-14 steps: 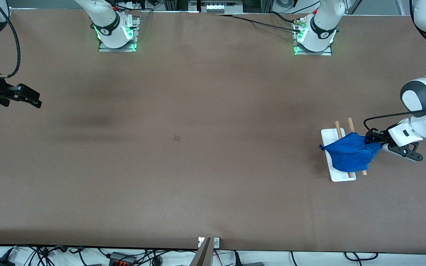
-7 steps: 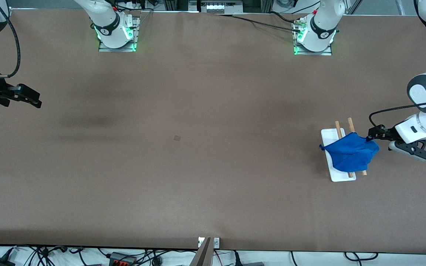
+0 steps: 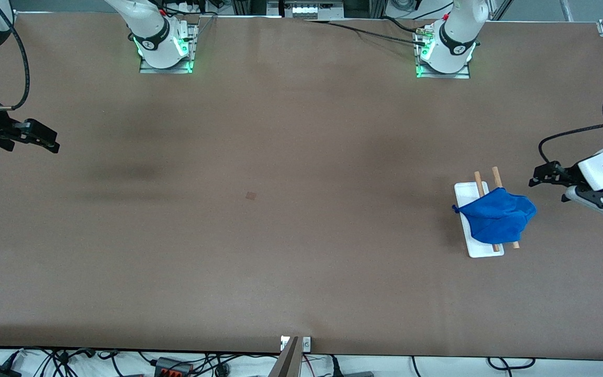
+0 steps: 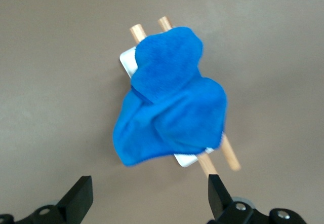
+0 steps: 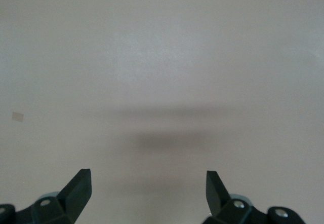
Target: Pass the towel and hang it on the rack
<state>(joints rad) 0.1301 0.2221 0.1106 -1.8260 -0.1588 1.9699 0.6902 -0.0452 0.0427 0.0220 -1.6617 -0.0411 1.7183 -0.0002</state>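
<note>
Left gripper [image 3: 534,177] spread wide at the frame's right edge; right gripper [image 3: 50,144] spread wide at the left edge, waiting.

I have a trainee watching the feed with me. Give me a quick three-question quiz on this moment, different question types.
1. True or false: the towel lies draped over the rack.
2. Which gripper is nearer the rack? A) left gripper B) right gripper
3. Fill in: both grippers have their fingers ____.

Key: 1 true, it covers both wooden rods. 2 A, it is over bare table beside the rack and holds nothing; the right gripper waits at the right arm's end of the table. 3 open.
</note>
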